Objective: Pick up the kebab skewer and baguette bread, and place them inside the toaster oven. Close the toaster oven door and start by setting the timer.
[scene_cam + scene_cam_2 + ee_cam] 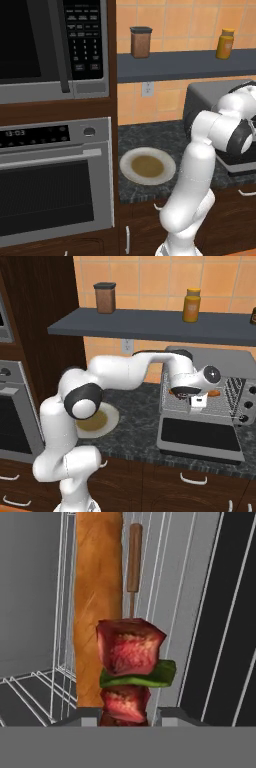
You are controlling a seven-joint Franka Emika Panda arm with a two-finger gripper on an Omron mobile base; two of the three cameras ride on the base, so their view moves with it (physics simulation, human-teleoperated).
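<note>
While the white arm reaches into the small grey metal toaster oven (210, 358), its pincer (125, 717) grips the kebab skewer (131, 667) of dark red meat chunks and a green slice, fingers closed on the lowest chunk. Just beside the skewer, the long orange-brown baguette bread (97, 607) lies on the wire rack (30, 687) inside. Below the opening, the dark glass toaster oven door (200, 436) hangs folded down flat over the speckled dark table (135, 421). Near the arm's base sits a round white plate (147, 166) with a brown centre.
</note>
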